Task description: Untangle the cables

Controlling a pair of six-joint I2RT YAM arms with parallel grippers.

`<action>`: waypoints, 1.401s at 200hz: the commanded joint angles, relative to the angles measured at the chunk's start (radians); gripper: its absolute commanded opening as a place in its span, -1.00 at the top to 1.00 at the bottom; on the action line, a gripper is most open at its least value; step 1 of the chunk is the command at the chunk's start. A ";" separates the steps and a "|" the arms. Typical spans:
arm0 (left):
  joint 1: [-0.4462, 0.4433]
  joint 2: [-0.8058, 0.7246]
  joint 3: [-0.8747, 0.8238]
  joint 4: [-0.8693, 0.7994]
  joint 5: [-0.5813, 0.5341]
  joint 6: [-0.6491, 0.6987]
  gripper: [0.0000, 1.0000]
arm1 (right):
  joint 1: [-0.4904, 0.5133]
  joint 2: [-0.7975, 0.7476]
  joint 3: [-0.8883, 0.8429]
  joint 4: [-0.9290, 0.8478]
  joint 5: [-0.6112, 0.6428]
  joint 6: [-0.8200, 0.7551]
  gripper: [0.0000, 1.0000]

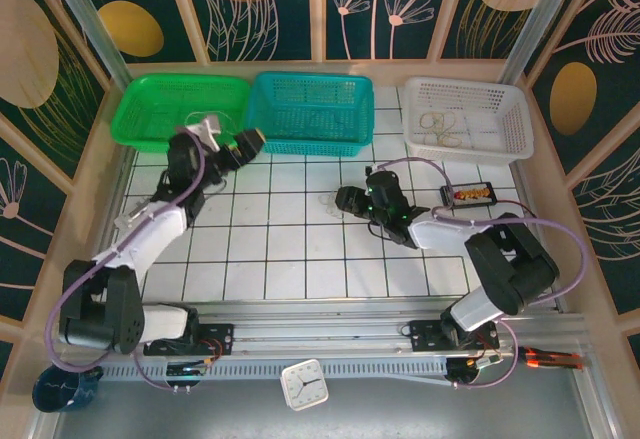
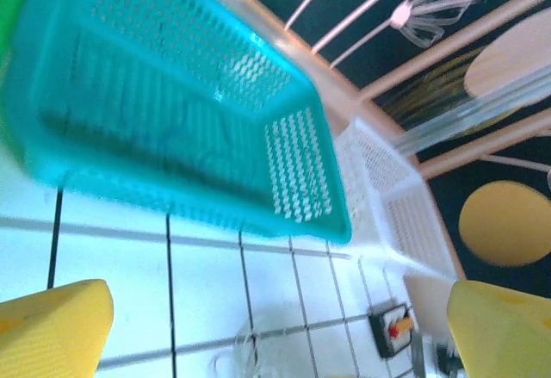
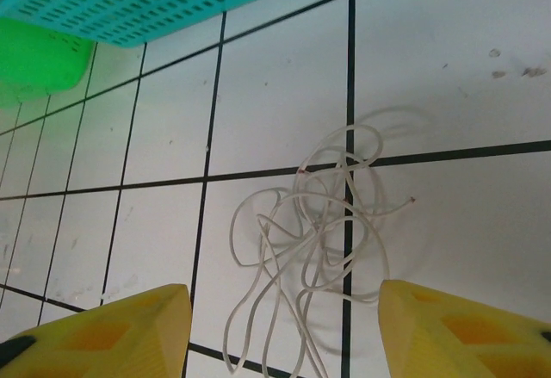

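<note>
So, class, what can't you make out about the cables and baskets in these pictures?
Right wrist view: cables overlap, so their count is unclear; lower strands cut by the bottom edge.
Top view: loops in white basket too small to identify.
Left wrist view: teal basket blurred, contents unclear.

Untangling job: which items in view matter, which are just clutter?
Job: tangle of thin pale wires on white tiled table; thin tan wire loops in white plastic basket.
Lying about: teal plastic basket; green plastic basket; small black box; white square clock.
</note>
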 commanded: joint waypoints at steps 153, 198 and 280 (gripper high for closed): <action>-0.190 0.073 -0.200 0.282 0.021 -0.132 -0.98 | 0.022 0.104 0.076 0.179 -0.216 0.052 1.00; -0.203 0.091 -0.213 0.353 0.070 -0.195 -0.98 | 0.009 -0.061 -0.013 0.301 -0.264 0.085 1.00; -0.208 0.069 -0.213 0.339 0.054 -0.191 -0.98 | 0.028 0.027 0.090 -0.074 -0.022 0.092 0.04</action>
